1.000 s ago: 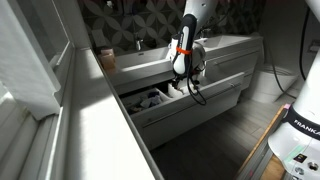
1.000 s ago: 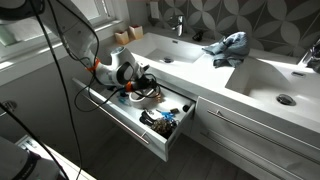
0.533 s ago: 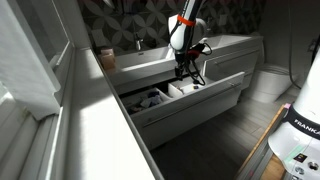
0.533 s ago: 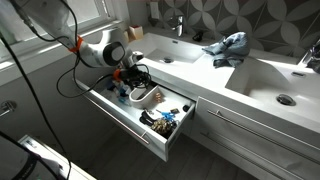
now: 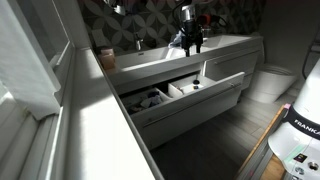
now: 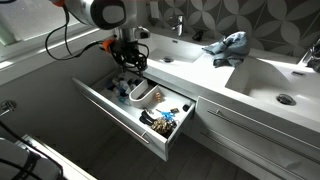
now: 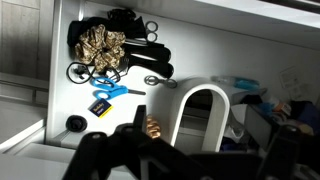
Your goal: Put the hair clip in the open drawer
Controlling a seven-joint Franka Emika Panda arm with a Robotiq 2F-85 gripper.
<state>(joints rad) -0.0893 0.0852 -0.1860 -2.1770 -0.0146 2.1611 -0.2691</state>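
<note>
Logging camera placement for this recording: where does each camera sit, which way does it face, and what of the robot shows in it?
Exterior view: beside a pale ledge, looking along it at the open drawer; shows the pincer and a Franka-labelled part.
Exterior view: off the vanity's front corner, looking down over the drawer and the sinks; shows the arm and the pincer.
Wrist view: looks down into the drawer; the pincer sits at the bottom edge.
Shared: all three views show the drawer and the pincer.

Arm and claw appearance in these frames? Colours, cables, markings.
The arm has rounded pale grey links, with an orange band near the wrist. The claw is black and boxy. A black cable loops loosely alongside the arm. A Franka marking is readable at this resolution.
</note>
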